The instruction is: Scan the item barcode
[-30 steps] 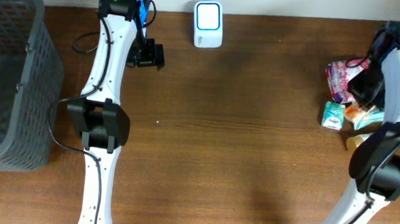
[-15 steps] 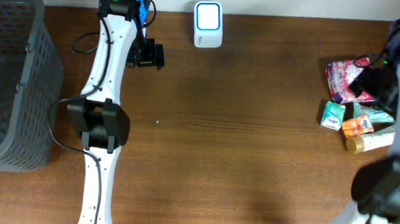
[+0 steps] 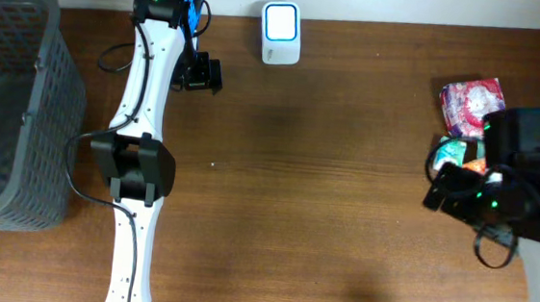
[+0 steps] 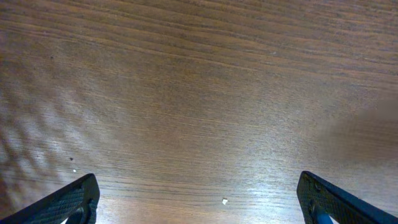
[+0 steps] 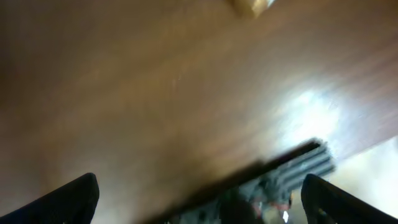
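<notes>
Brown wooden table [image 3: 344,195] across the whole overhead view. At its left edge, a grey mesh basket [image 3: 13,102]. Beside that, the white left arm [image 3: 147,93], stretched toward the far edge. Left gripper [image 4: 199,202] over bare wood: jaws wide, fingertips at the two lower corners of the wrist view, nothing between them. On the right side, the right arm [image 3: 503,193], black at the wrist, over the table's right edge and partly covering the groceries. Right gripper [image 5: 199,199] spread wide as well and empty, in a badly blurred wrist view of wood grain. At the far edge, near the middle, a white scanner [image 3: 281,33] with a pale blue window, well apart from both grippers. Near the right edge, a pink packet [image 3: 469,99], lying free on the wood just beyond the right arm. Just beside it, a small green carton [image 3: 452,148], half hidden under that arm. No barcode to be made out on either.
</notes>
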